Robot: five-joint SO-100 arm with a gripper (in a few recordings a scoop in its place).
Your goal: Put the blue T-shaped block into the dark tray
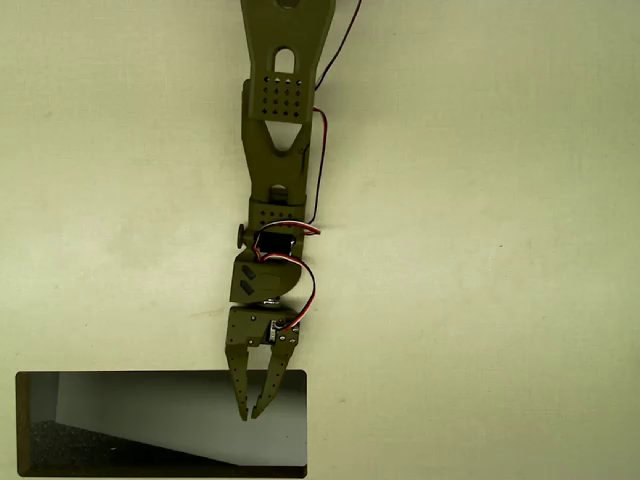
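Note:
The dark tray [19, 425] lies at the bottom left of the overhead view, with a thin dark rim, a grey slanted inner wall and a black speckled floor. My olive-green arm reaches down from the top edge of the picture. Its gripper [250, 415] hangs over the tray's right part, above the grey wall. The fingers run together to a point and the tips almost touch, so the gripper is shut. Nothing blue shows between them. The blue T-shaped block is out of view, either hidden or outside the picture.
The table is a plain pale surface all around the arm. Red and black wires loop along the arm's right side [318, 170]. The tray's lower edge meets the bottom of the picture.

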